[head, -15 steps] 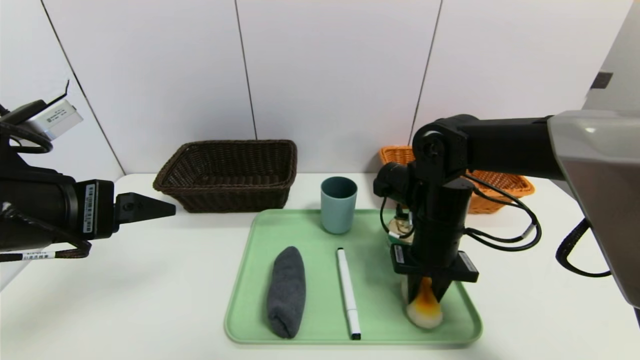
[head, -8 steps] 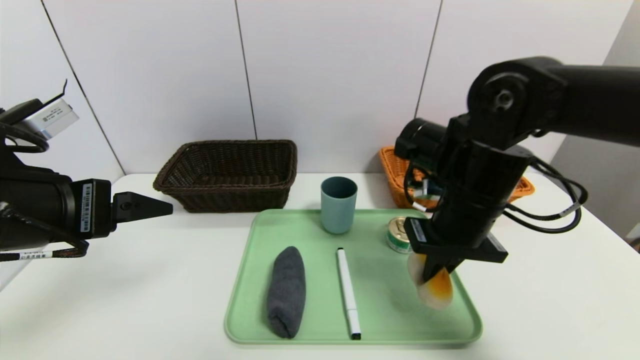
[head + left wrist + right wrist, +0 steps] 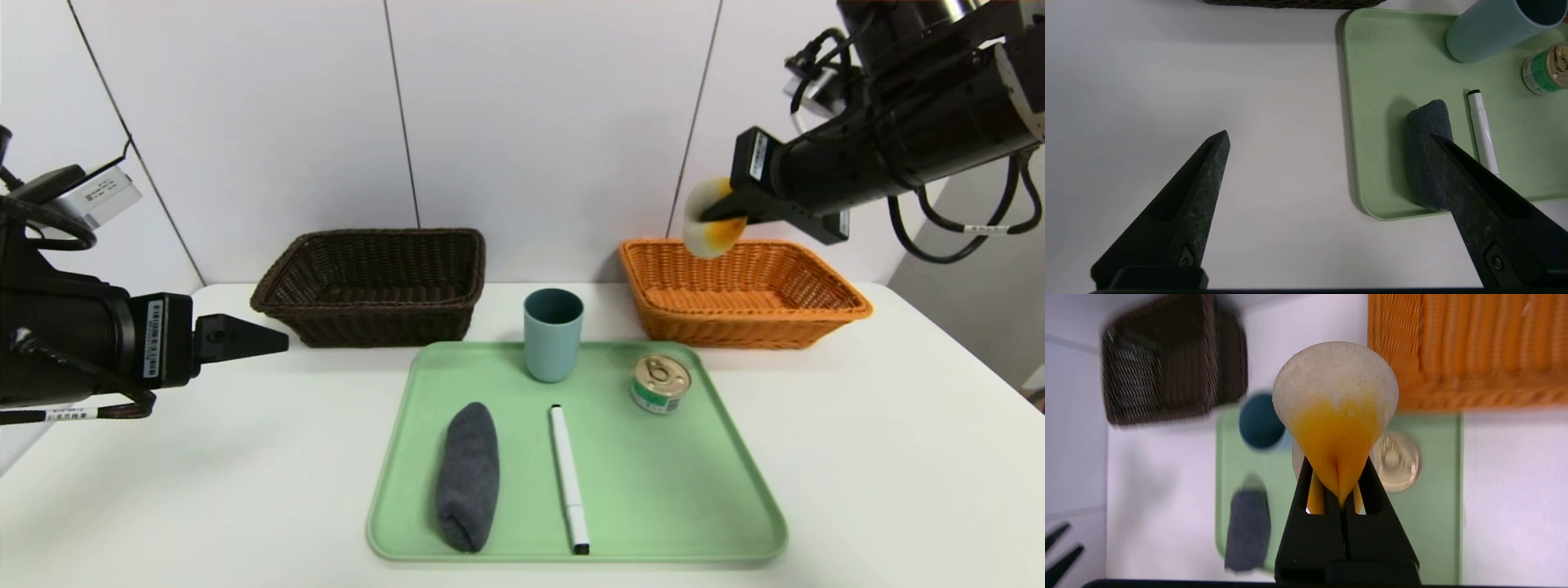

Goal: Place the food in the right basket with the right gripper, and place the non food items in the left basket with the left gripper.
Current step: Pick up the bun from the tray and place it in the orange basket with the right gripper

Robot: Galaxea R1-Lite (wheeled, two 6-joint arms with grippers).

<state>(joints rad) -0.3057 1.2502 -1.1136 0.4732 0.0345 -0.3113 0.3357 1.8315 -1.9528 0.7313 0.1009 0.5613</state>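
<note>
Right gripper (image 3: 709, 219) clamped on fried egg (image 3: 709, 220) above orange basket's (image 3: 816, 314) left rim; left gripper (image 3: 1327, 141) spread wide, parked over tabletop left of green tray

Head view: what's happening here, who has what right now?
The right gripper is shut on a fried egg and holds it in the air by the orange basket's back left corner. The left gripper hangs open over the table, left of the green tray. On the tray are the teal cup, a tin can, a white marker and a rolled grey cloth. The brown basket looks empty.
</note>
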